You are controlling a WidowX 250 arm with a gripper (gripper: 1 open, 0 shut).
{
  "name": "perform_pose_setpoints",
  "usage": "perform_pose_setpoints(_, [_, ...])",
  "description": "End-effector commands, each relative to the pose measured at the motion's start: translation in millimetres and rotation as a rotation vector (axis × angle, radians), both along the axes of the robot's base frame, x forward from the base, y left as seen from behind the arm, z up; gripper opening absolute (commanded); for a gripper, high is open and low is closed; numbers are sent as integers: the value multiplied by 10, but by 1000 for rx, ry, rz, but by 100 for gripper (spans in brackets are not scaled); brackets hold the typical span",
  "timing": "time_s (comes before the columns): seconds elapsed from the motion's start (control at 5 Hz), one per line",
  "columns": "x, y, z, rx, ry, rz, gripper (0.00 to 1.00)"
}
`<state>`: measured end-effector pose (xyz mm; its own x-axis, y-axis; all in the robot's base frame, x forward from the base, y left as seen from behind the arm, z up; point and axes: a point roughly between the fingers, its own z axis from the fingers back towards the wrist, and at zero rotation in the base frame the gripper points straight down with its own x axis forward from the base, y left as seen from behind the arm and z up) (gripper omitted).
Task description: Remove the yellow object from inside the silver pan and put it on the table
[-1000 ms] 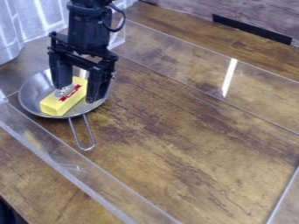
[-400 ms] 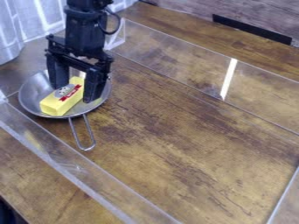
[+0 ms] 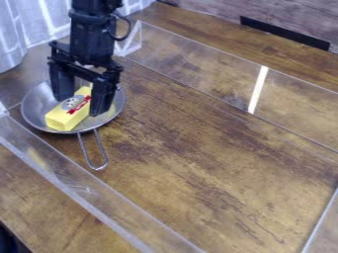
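Observation:
The yellow object (image 3: 67,114) lies flat inside the silver pan (image 3: 36,103) at the left side of the table (image 3: 199,148), its red and white label facing up. The pan's wire-loop handle (image 3: 94,152) points toward the near edge. My black gripper (image 3: 85,97) hangs straight over the pan, pointing down, open, with one finger (image 3: 57,90) on each side of the block's far end. The fingertips sit low, inside the pan's rim; nothing is gripped. The block's far end is partly hidden behind the fingers.
Clear glossy strips (image 3: 224,74) cross the tabletop diagonally, with a bright reflection (image 3: 259,89) at the right. A pale curtain-like surface (image 3: 34,25) stands at the back left, behind the pan. A dark edge (image 3: 284,32) runs along the table's far side.
The gripper has shifted slightly left and sunk a little lower over the block, still open. The pan and the block have not moved.

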<state>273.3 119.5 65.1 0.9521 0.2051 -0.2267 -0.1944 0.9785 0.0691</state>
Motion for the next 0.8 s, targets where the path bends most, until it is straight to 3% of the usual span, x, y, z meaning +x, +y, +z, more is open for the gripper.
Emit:
perform_pose_setpoints(0.0, [76,148,122,21,-54,15,100])
perform_pose_setpoints(0.6, [121,231,-161,24,-47,9,100])
